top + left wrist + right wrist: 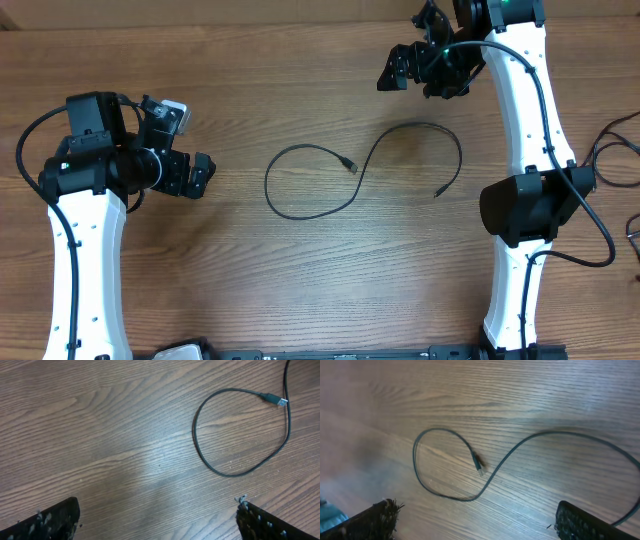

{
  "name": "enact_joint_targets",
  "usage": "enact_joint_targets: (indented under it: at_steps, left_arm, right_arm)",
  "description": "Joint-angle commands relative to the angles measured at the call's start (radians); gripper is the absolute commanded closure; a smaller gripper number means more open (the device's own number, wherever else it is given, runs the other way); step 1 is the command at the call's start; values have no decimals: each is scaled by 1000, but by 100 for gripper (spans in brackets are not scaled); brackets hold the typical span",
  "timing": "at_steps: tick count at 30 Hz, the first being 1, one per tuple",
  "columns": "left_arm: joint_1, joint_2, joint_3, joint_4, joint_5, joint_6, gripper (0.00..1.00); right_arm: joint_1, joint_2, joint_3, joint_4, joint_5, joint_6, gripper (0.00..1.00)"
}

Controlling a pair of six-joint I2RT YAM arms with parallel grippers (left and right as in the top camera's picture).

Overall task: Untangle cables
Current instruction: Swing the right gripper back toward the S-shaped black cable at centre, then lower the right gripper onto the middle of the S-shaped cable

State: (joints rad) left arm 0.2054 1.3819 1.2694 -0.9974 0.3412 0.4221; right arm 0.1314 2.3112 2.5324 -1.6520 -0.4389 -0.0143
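A single thin black cable [428, 123] lies in an S shape at the middle of the wooden table, and it does not cross itself. One plug [351, 167] sits inside the left loop and the other end [437, 191] points down at the right. My left gripper [202, 175] is open, high over the table and well left of the loop. My right gripper [394, 68] is open at the back, above the cable's right bend. In the left wrist view the cable loop [220, 472] and its plug [278, 401] lie ahead of the open left gripper [157, 521]. In the right wrist view the cable [490, 476] curves ahead of the open right gripper [477, 521].
Thicker black wires [615, 150] lie at the table's right edge, beyond the right arm's elbow [530, 205]. A dark bar [340, 354] runs along the front edge between the two arm bases.
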Motion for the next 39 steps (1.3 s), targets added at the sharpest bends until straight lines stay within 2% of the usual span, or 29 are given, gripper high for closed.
enact_joint_targets:
  at_steps: [1, 3, 12, 18, 23, 30, 39]
  left_arm:
    - [3, 5, 3, 4, 18, 12, 0]
    - [3, 5, 3, 3, 18, 12, 0]
    - [4, 5, 3, 3, 15, 12, 0]
    - [3, 5, 3, 3, 15, 12, 0]
    - [3, 5, 3, 3, 15, 12, 0]
    - [4, 5, 3, 3, 15, 12, 0]
    - [4, 5, 3, 3, 15, 12, 0]
  right_arm:
    - [-1, 5, 6, 0, 114, 184, 0]
    - [-1, 5, 6, -12, 161, 252, 0]
    - [80, 5, -2, -42, 172, 265, 0]
    - [184, 5, -79, -29, 378, 468, 0]
    - [240, 5, -198, 36, 393, 563, 0]
    - [289, 5, -329, 100, 397, 591, 5]
    - [302, 5, -407, 147, 397, 621, 8]
